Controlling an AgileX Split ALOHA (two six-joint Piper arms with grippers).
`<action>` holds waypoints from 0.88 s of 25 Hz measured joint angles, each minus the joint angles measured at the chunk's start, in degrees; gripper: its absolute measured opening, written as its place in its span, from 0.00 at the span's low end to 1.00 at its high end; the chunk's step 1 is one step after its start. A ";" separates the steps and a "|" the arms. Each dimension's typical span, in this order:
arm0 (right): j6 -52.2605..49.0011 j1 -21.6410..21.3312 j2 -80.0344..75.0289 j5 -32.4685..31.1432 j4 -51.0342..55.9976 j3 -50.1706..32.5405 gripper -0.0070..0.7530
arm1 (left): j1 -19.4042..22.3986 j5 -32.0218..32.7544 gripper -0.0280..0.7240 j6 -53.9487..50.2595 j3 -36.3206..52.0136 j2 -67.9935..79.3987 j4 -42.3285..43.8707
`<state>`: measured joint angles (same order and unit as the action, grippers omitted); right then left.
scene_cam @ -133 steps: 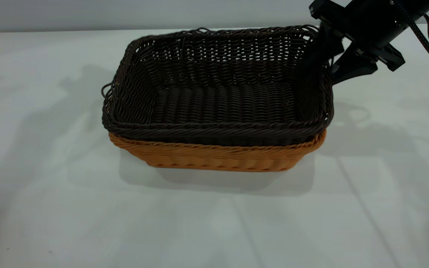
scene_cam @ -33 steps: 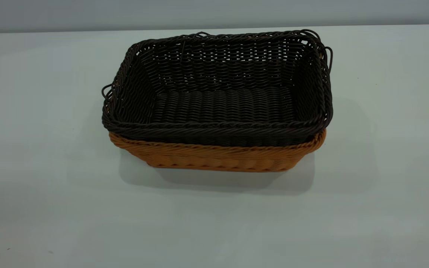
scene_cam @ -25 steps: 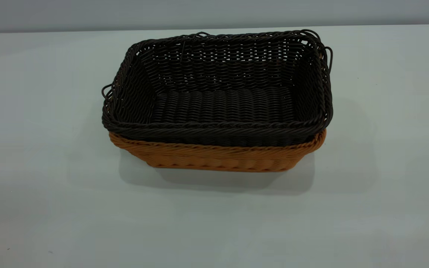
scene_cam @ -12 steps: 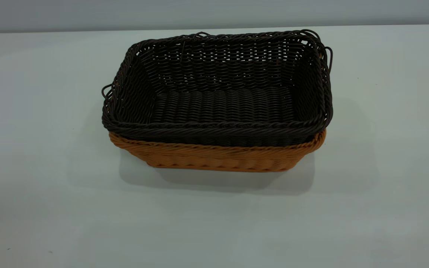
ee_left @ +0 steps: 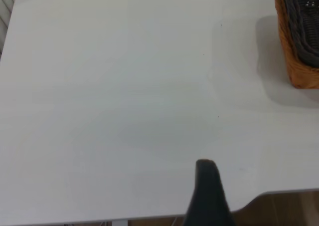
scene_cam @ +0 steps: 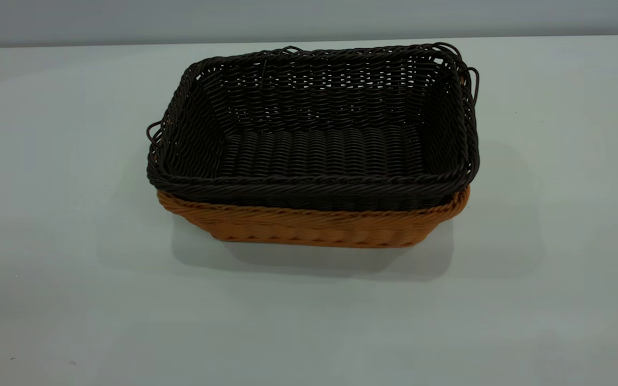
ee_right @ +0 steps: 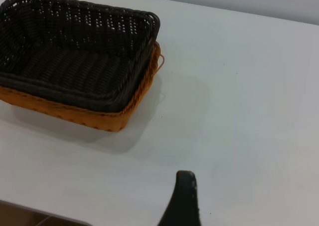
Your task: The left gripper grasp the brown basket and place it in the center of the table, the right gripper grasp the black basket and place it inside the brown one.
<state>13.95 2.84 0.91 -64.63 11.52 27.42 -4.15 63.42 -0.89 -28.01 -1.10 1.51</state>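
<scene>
The black basket [scene_cam: 319, 150] sits nested inside the brown basket [scene_cam: 314, 228] at the middle of the table [scene_cam: 73, 268]. Only the brown one's front wall and rim show below the black rim. Neither arm is in the exterior view. My left gripper [ee_left: 205, 196] hangs over the table's edge, well away from the baskets; the brown basket [ee_left: 299, 66] and black basket [ee_left: 304, 26] show at that view's border. My right gripper [ee_right: 183, 201] is also drawn back over bare table, apart from the black basket [ee_right: 70, 71] and the brown basket [ee_right: 75, 113]. Neither holds anything.
A pale wall runs behind the table's far edge [scene_cam: 309, 40]. The table's near edge and a brown floor [ee_left: 284, 208] show in the left wrist view. Bare table surrounds the baskets on all sides.
The right gripper, which was at the black basket's right end 5.3 s ago, has left the exterior view. Nothing has moved over the last second.
</scene>
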 joint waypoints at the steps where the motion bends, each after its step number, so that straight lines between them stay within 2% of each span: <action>1: 0.00 -0.06 0.00 0.00 0.00 0.00 0.79 | 0.00 0.00 0.69 0.00 0.00 0.00 0.00; 9: -0.83 -4.27 0.00 0.05 -0.61 0.00 0.79 | 0.00 0.00 0.69 0.00 0.00 0.00 0.06; 13: -5.26 -6.33 0.00 0.25 -4.21 -0.06 0.79 | 0.00 0.00 0.69 0.00 0.00 0.00 0.12; 22: -10.79 -6.63 0.00 0.39 -8.92 -0.26 0.79 | 0.00 0.00 0.69 0.00 0.00 0.00 0.18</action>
<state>3.16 -3.80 0.91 -64.24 2.60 27.16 -4.15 63.42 -0.89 -28.01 -1.10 1.69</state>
